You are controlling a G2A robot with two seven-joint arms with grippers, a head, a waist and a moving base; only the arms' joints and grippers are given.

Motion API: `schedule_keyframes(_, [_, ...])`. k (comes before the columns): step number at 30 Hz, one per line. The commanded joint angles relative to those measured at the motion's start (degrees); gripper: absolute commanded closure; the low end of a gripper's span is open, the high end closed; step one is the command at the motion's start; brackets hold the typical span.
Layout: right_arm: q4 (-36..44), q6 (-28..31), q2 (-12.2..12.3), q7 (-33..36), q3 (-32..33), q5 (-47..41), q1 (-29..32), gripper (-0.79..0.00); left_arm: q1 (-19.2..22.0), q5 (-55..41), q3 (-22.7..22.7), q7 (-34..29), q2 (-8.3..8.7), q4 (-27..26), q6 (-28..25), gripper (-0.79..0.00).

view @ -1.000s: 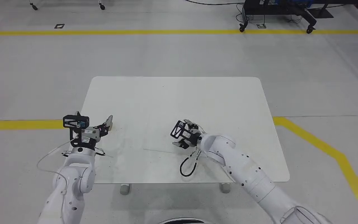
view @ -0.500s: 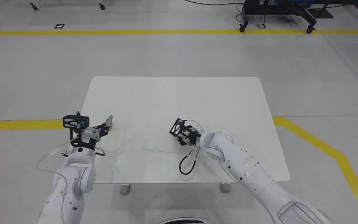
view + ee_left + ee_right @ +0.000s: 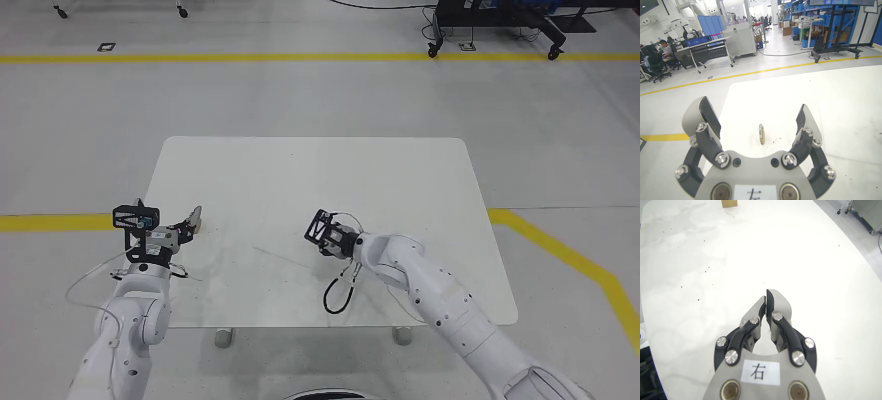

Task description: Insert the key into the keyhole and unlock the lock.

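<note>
Standing brass padlock (image 3: 761, 134) faces wide-spread ribbed left gripper (image 3: 753, 103); right gripper (image 3: 766, 294) pinched closed.

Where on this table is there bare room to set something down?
The far half of the table is bare from edge to edge, and so is the stretch right of the right gripper. It is tighter near the left edge, where the padlock stands upright just ahead of the left gripper, jaws open.

overhead plus wrist cameras — shared table (image 3: 300, 170)
</note>
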State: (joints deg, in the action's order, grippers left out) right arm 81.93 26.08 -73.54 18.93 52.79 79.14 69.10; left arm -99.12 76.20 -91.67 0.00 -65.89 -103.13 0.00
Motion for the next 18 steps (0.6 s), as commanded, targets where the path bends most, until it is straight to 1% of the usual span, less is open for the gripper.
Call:
schedule_keyframes(1, [3.07, 0.53, 0.7, -0.46, 2.21, 0.51, 1.47, 0.0, 0.0, 0.0, 0.0, 0.0, 0.0, 0.0, 0.0, -0.785])
schedule_keyframes(6, [11.41, 2.21, 2.69, -2.26, 10.11, -0.42, 6.67, 0.0, 0.0, 0.0, 0.0, 0.0, 0.0, 0.0, 0.0, -0.785])
schedule_keyframes(10, [16.88, 3.82, 4.14, -4.24, 17.71, -3.35, 11.69, 0.0, 0.0, 0.0, 0.0, 0.0, 0.0, 0.0, 0.0, -0.785])
schedule_keyframes(13, [18.84, 5.11, 4.9, -5.49, 22.68, -6.78, 14.63, 0.0, 0.0, 0.0, 0.0, 0.0, 0.0, 0.0, 0.0, -0.785])
schedule_keyframes(14, [19.83, 4.86, 5.07, -7.1, 24.28, -7.6, 15.36, 0.0, 0.0, 0.0, 0.0, 0.0, 0.0, 0.0, 0.0, -0.785])
schedule_keyframes(17, [21.67, 4.51, 5.63, -11.51, 27.71, -4.98, 18.28, 0.0, 0.0, 0.0, 0.0, 0.0, 0.0, 0.0, 0.0, -0.785])
schedule_keyframes(18, [21.67, 4.51, 5.63, -11.51, 27.71, -4.98, 18.28, 0.0, 0.0, 0.0, 0.0, 0.0, 0.0, 0.0, 0.0, -0.785])
